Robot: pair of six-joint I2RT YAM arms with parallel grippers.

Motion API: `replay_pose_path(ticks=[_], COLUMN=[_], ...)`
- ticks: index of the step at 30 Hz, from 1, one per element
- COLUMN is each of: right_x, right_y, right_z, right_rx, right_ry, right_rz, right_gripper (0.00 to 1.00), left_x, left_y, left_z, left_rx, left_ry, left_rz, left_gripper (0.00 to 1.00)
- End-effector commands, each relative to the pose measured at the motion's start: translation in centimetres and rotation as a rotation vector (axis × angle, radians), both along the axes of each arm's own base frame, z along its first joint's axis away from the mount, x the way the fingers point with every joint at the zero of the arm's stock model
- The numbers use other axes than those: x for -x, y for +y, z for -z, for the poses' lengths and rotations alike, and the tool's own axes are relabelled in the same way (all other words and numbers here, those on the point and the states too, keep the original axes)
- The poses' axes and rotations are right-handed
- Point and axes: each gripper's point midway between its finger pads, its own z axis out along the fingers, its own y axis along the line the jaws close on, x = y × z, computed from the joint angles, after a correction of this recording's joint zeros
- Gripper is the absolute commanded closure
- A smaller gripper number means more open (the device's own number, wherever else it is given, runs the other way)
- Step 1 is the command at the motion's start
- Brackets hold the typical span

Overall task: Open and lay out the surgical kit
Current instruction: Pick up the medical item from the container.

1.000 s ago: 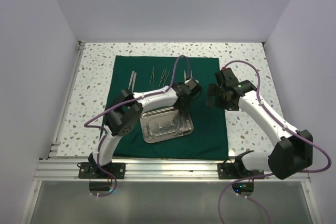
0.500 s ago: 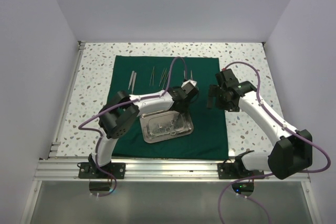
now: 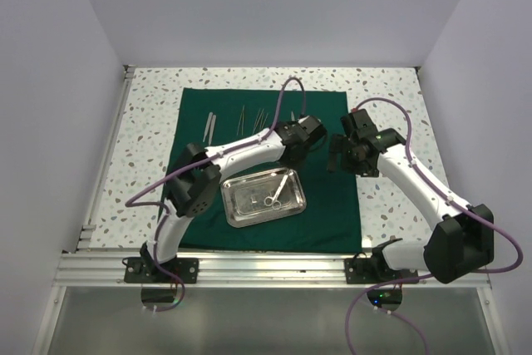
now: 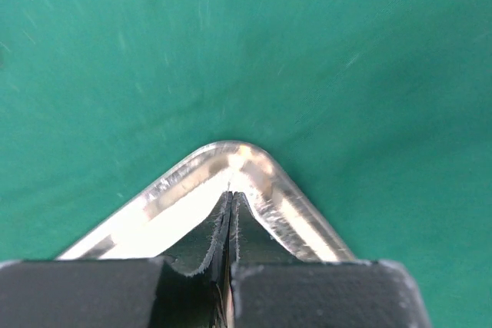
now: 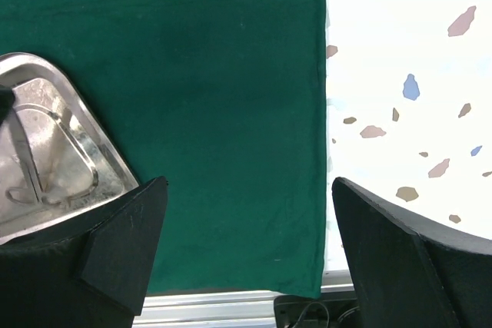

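Observation:
The dark green cloth (image 3: 332,205) lies spread flat on the table. The steel tray (image 3: 241,209) sits on its near middle. Silver scissors (image 3: 277,191) hang slanted over the tray, blades held in my left gripper (image 3: 289,164). In the left wrist view my left gripper (image 4: 231,193) is shut over the tray's corner (image 4: 284,190), with a thin metal sliver between the pads. Several thin instruments (image 3: 249,120) lie in a row on the far part of the cloth. My right gripper (image 3: 332,155) is open and empty above the cloth's right edge (image 5: 231,74); its view shows the tray (image 5: 100,151) and the scissors (image 5: 46,182).
The speckled tabletop (image 3: 150,122) surrounds the cloth and also shows in the right wrist view (image 5: 400,51). An aluminium rail (image 3: 266,265) runs along the near edge. White walls close in the left, right and far sides.
My left gripper was down at the tray's far right corner and has risen. The scissors now show plainly, lifted over the tray. My right arm has barely moved.

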Motion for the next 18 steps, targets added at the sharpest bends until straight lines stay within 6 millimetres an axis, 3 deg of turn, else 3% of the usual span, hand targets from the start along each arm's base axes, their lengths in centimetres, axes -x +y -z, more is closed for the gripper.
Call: replay_pose_path(ticks=[1, 5, 7, 8, 10, 11, 12, 14, 18], right_x=[-0.5, -0.6, -0.6, -0.5, -0.5, -0.4, -0.3, -0.1, 0.2], right_y=[-0.2, -0.4, -0.4, -0.5, -0.5, -0.6, -0.6, -0.8, -1.1], right_z=[-0.4, -0.5, -0.5, -0.5, -0.5, -0.5, -0.4, -0.1, 0.2], right_rx=[-0.004, 0.001, 0.003, 0.006, 0.009, 0.013, 0.015, 0.023, 0.040], right_ry=[-0.039, -0.041, -0.040, -0.041, -0.041, -0.039, -0.036, -0.026, -0.008], right_rz=[0.020, 0.027, 0.028, 0.029, 0.029, 0.029, 0.028, 0.027, 0.026], right_gripper=[0.08, 0.08, 0.08, 0.08, 0.08, 0.08, 0.08, 0.08, 0.08], left_x=[-1.6, -4.1, -5.1, -6.4, -8.0, -9.4, -11.0, -14.0, -19.1], left_y=[-0.4, -1.0, -1.1, -1.1, -1.0, -1.4, -1.0, -0.3, -0.3], left_z=[-3.4, -5.3, -4.9, -5.7, -4.9, -6.1, -5.3, -6.2, -5.6], left_rx=[-0.017, 0.016, 0.017, 0.035, 0.034, 0.066, 0.076, 0.129, 0.234], left_ry=[-0.062, -0.109, -0.109, -0.129, -0.129, -0.158, -0.156, -0.185, -0.262], left_rz=[0.014, -0.003, -0.010, -0.021, -0.037, -0.047, -0.069, -0.104, -0.143], left_gripper=[1.00, 1.00, 1.00, 1.00, 1.00, 1.00, 1.00, 1.00, 1.00])
